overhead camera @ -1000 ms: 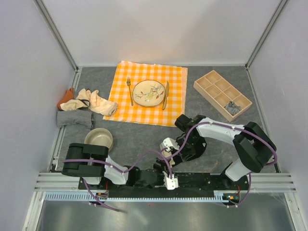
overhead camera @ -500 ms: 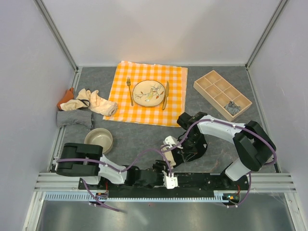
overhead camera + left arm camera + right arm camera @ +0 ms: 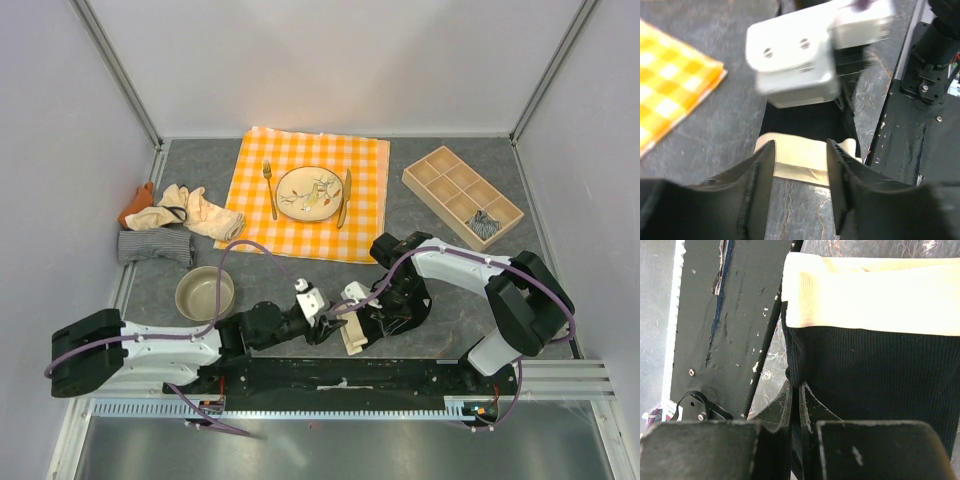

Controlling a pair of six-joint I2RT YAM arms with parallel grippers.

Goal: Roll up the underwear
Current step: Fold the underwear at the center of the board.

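Observation:
The black underwear with a cream band [image 3: 352, 335] lies on the grey table near the front rail. My right gripper [image 3: 366, 322] is shut on its black edge, seen close in the right wrist view [image 3: 795, 388], with the black cloth [image 3: 875, 375] and the cream band [image 3: 870, 295] beyond. My left gripper [image 3: 334, 326] is open, its jaws on either side of the cream band [image 3: 800, 161]. More underwear lies at the far left: cream ones [image 3: 190, 210], an orange one [image 3: 134, 207] and a striped one [image 3: 155, 246]. Another striped one [image 3: 483, 223] sits in the wooden tray.
A beige bowl [image 3: 205, 292] stands just behind my left arm. The orange-and-white checked cloth [image 3: 360, 170] holds a plate [image 3: 308, 193], fork and knife. A wooden compartment tray [image 3: 445, 175] stands at the back right. The black base rail [image 3: 400, 375] runs along the front.
My left arm has swung from the base rail out to the table's middle, bringing its open gripper to the cream band. The right gripper has barely moved, still gripping the black cloth.

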